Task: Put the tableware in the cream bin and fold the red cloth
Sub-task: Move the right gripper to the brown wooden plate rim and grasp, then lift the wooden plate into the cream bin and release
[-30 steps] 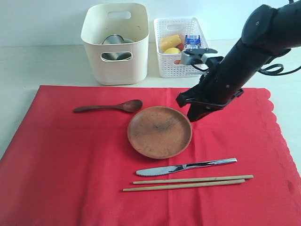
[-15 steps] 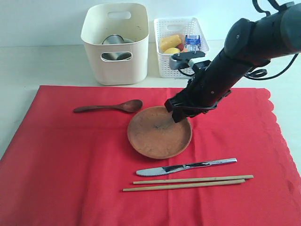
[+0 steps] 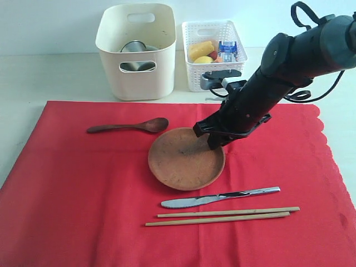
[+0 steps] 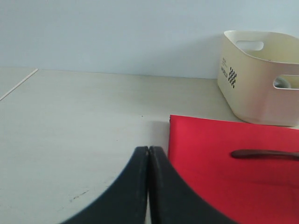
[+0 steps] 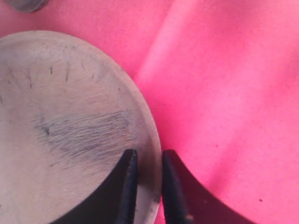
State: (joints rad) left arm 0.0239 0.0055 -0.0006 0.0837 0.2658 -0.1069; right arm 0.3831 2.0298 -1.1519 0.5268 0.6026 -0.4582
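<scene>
My right gripper (image 3: pixel 207 139) (image 5: pixel 148 154) is closing on the far right rim of the round brown plate (image 3: pixel 183 161) (image 5: pixel 60 116), one finger inside the rim and one outside. The plate lies on the red cloth (image 3: pixel 72 194) (image 5: pixel 224 93) (image 4: pixel 210 154). Left of the plate is the dark wooden spoon (image 3: pixel 130 126) (image 4: pixel 264 153). In front of it lie the metal knife (image 3: pixel 219 197) and the chopsticks (image 3: pixel 222 216). The cream bin (image 3: pixel 136 83) (image 4: pixel 252 93) stands behind the cloth with the steel cup (image 3: pixel 133 47) inside. My left gripper (image 4: pixel 148 148) is shut and holds nothing, over bare table by the cloth's corner.
A white lattice basket (image 3: pixel 197 80) stands right of the bin, holding yellow food pieces (image 3: pixel 201 50) and a blue-white carton (image 3: pixel 227 49). The right arm slants down from the upper right, over the cloth's back edge. Pale table surrounds the cloth.
The right gripper has swung left and down from beside the plate onto its rim and is closing there. The plate has shifted slightly to the left.
</scene>
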